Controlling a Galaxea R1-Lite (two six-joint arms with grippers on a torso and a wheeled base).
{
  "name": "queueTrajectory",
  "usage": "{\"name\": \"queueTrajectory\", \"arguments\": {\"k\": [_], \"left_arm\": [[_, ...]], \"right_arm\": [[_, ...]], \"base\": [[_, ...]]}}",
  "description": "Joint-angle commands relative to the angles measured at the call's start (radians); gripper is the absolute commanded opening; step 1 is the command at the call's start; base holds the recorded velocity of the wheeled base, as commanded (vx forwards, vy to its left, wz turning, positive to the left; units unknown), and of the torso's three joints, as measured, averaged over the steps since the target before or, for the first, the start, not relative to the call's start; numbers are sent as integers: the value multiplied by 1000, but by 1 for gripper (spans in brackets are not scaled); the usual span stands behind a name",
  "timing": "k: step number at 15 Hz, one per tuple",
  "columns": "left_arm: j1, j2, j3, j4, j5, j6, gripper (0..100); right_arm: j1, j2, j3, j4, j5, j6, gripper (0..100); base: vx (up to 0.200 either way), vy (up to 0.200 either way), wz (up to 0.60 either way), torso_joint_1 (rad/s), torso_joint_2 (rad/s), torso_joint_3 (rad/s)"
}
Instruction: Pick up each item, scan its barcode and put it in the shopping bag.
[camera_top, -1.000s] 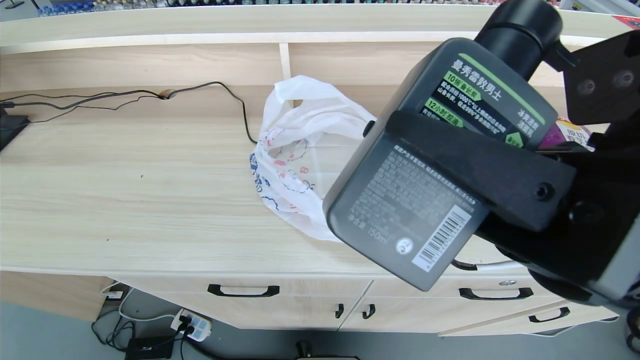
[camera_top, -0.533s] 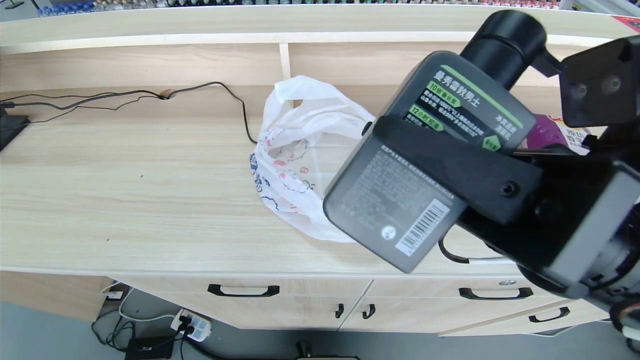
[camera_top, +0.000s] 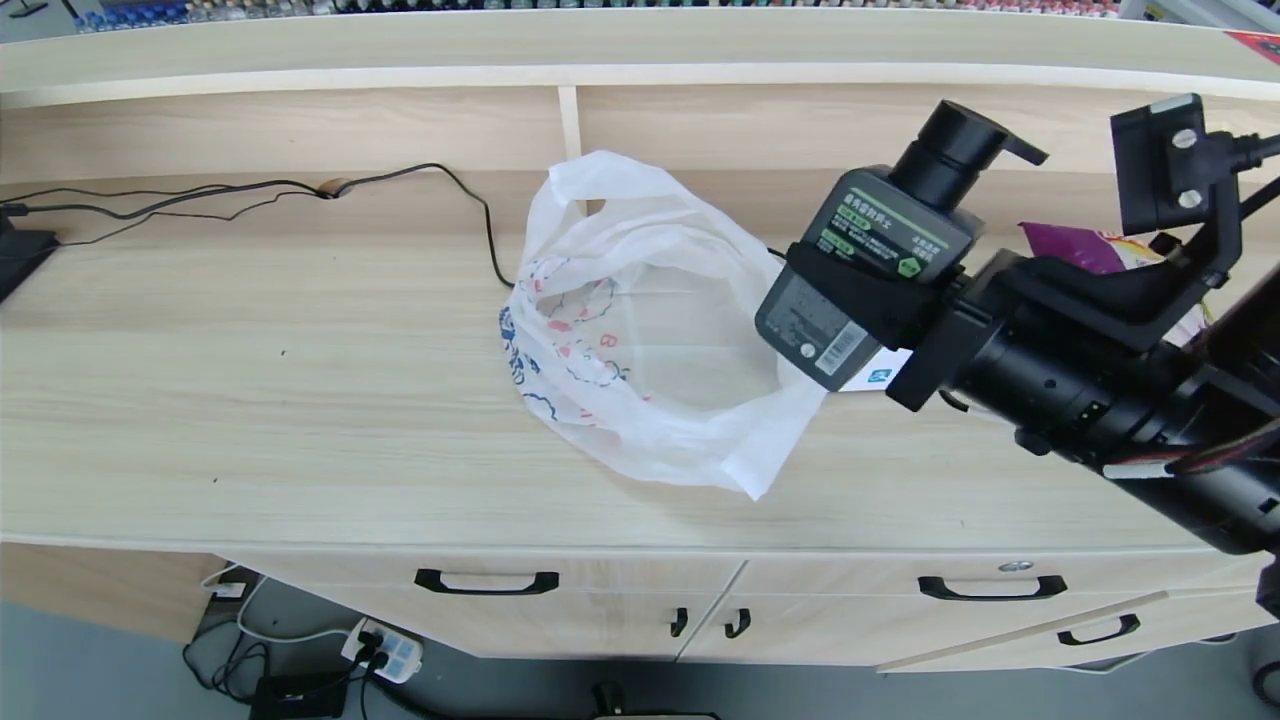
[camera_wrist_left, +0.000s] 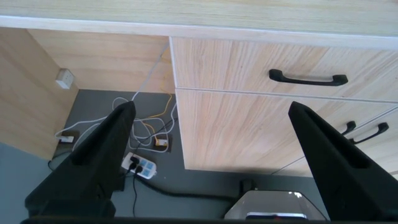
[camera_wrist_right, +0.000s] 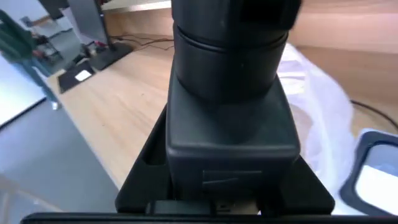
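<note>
Wood counter (camera_top: 250, 400), with the white bag (camera_top: 640, 330) slumped open in the middle of it. Right gripper (camera_top: 856, 296) is clamped on the dark bottle (camera_top: 885, 235), up in the air at the bag's right edge, barcode side facing the head camera. Left gripper (camera_wrist_left: 214, 163) hangs spread wide down by the drawers (camera_wrist_left: 261, 124). Black cable (camera_top: 470, 200) trails behind the bag.

Barcode (camera_top: 838, 348) on bottle (camera_top: 885, 235) (print too small)
</note>
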Motion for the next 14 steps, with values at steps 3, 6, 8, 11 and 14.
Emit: {"name": "queueTrajectory", "arguments": {"k": [3,6,8,11,14], "left_arm": [[0,0,0,3,0,-1,100],[0,0,0,3,0,-4,100],[0,0,0,3,0,-4,100],[0,0,0,-2,0,-6,100],[0,0,0,-2,0,-3,100]], "right_arm": [[-56,7,-15,3,-147,-207,0],[-65,50,-25,-6,-154,-363,0],[-108,117,-68,-69,-105,-484,0],[-209,177,-84,-161,37,-613,0],[-307,180,-81,-164,174,-719,0]], "base": [[0,0,0,0,0,0],[0,0,0,0,0,0],[0,0,0,0,0,0],[0,0,0,0,0,0],[0,0,0,0,0,0]]}}
